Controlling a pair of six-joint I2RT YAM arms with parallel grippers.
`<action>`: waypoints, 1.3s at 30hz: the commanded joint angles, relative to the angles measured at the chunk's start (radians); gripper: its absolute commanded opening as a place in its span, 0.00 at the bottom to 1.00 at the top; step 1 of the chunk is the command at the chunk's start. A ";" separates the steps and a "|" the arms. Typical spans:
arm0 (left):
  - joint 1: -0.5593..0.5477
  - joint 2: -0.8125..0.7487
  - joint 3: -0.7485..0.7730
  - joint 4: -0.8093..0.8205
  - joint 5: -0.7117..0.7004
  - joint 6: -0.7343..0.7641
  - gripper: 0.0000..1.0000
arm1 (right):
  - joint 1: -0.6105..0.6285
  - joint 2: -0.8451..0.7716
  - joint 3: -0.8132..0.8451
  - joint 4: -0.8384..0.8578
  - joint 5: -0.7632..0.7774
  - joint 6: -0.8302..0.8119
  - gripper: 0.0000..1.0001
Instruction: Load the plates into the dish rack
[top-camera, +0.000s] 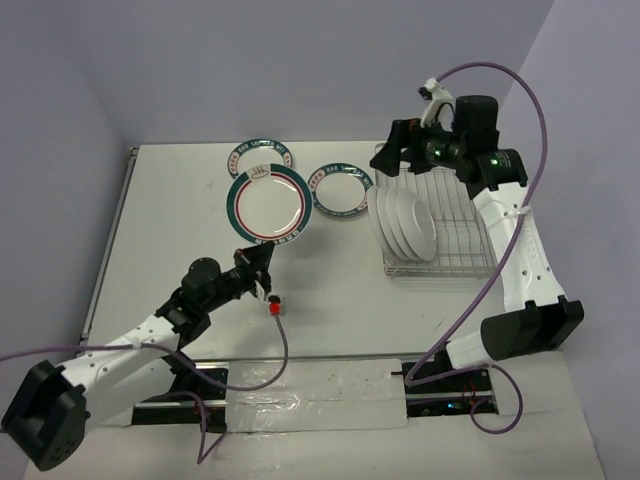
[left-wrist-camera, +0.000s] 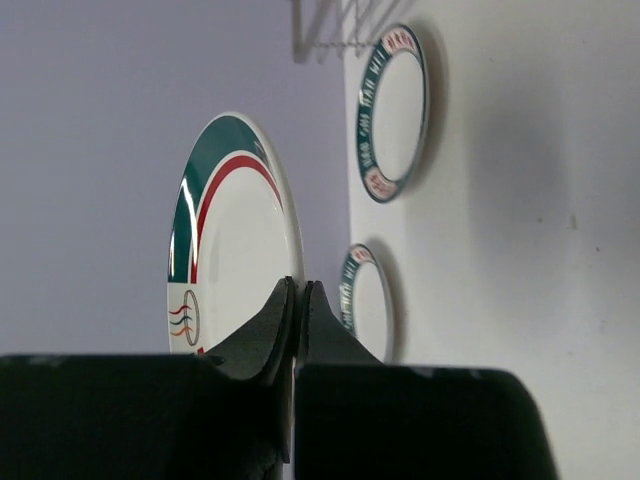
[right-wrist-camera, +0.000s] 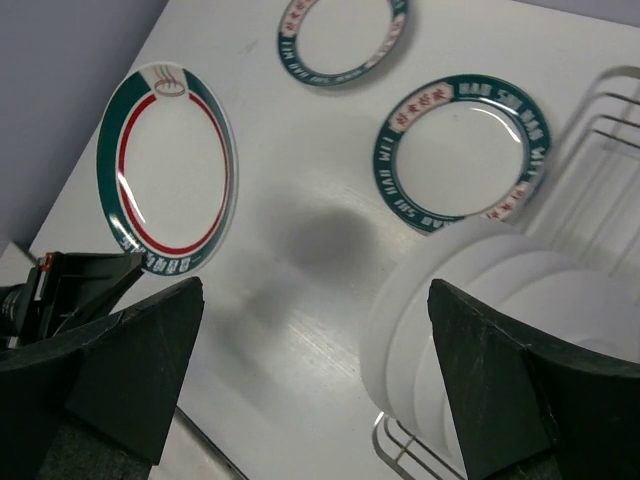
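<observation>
My left gripper (top-camera: 257, 265) is shut on the near rim of a large plate (top-camera: 268, 203) with a green band and a red ring, held up off the table. In the left wrist view the fingertips (left-wrist-camera: 298, 292) pinch its edge, and the plate (left-wrist-camera: 235, 250) stands against the purple wall. Two smaller green-rimmed plates lie flat on the table: one (top-camera: 341, 189) beside the rack, one (top-camera: 258, 153) further back. The dish rack (top-camera: 460, 255) holds several white plates (top-camera: 408, 225) on edge. My right gripper (top-camera: 398, 150) hangs open and empty above the rack's far left corner.
Purple walls close in the table at the back and on both sides. From the right wrist camera, the racked plates (right-wrist-camera: 480, 300) lie under the right finger and bare tabletop (right-wrist-camera: 300, 320) under the gap. A red tag (top-camera: 274, 309) hangs below the left wrist.
</observation>
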 joint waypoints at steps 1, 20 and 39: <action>-0.013 -0.114 0.005 -0.075 0.146 0.177 0.00 | 0.083 0.048 0.085 -0.019 -0.004 -0.027 1.00; -0.058 -0.154 0.115 -0.215 0.316 0.286 0.00 | 0.359 0.235 0.128 -0.140 0.022 -0.121 0.95; -0.058 -0.087 0.112 -0.011 0.267 0.196 0.64 | 0.355 0.179 0.120 -0.130 -0.027 -0.111 0.00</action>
